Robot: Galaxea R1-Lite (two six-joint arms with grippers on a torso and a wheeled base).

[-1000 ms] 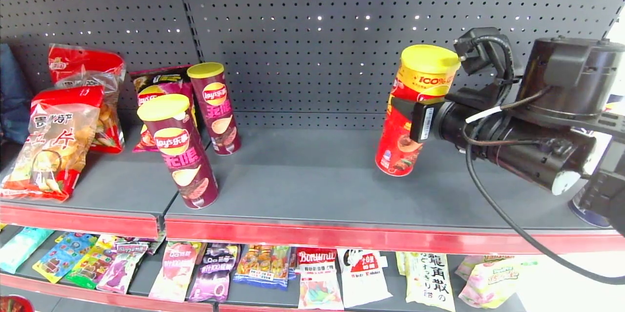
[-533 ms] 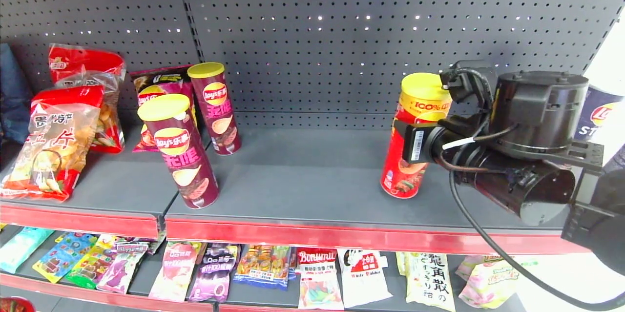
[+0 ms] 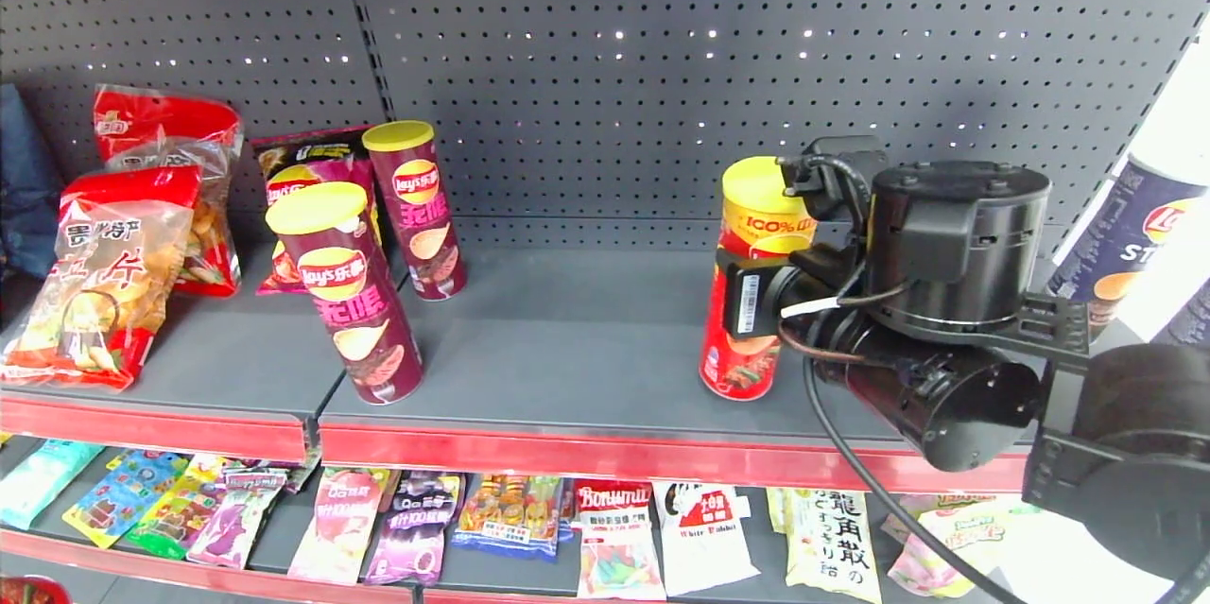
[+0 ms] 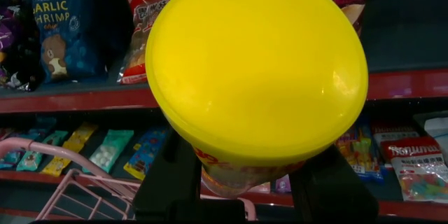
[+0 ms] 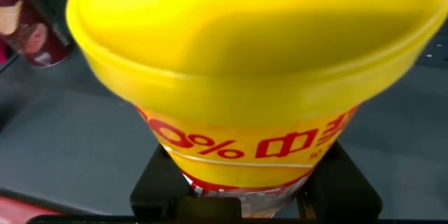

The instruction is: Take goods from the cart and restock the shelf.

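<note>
Right gripper: the right gripper (image 3: 756,297) is clamped around the middle of the red can (image 3: 742,358), one finger on each side; the right wrist view shows the same grasp (image 5: 255,192) just below the yellow lid (image 5: 245,35).
Red can: over the right half of the upper shelf (image 3: 586,339), close to its red front edge and well to the right of the other cans. It stands nearly upright. Whether its base touches the shelf I cannot tell.
Change: over the last second the right arm has carried the red can leftward, lower and nearer to the front of the shelf. It leaned with its top to the right before and is now straighter. The blue cans (image 3: 1120,235) at the far right edge have come into sight from behind the arm. Everything else on the shelves stayed put.
Left gripper: the left gripper (image 4: 248,196) grips a second can (image 4: 255,70) with a yellow lid, held above the pink cart (image 4: 63,182).
Left of shelf: two purple cans (image 3: 354,297) stand upright, one nearer and one farther, with a purple bag (image 3: 302,169) behind them and red snack bags (image 3: 104,273) beyond.
Lower shelf: a row of small packets (image 3: 605,528) lies along it.
</note>
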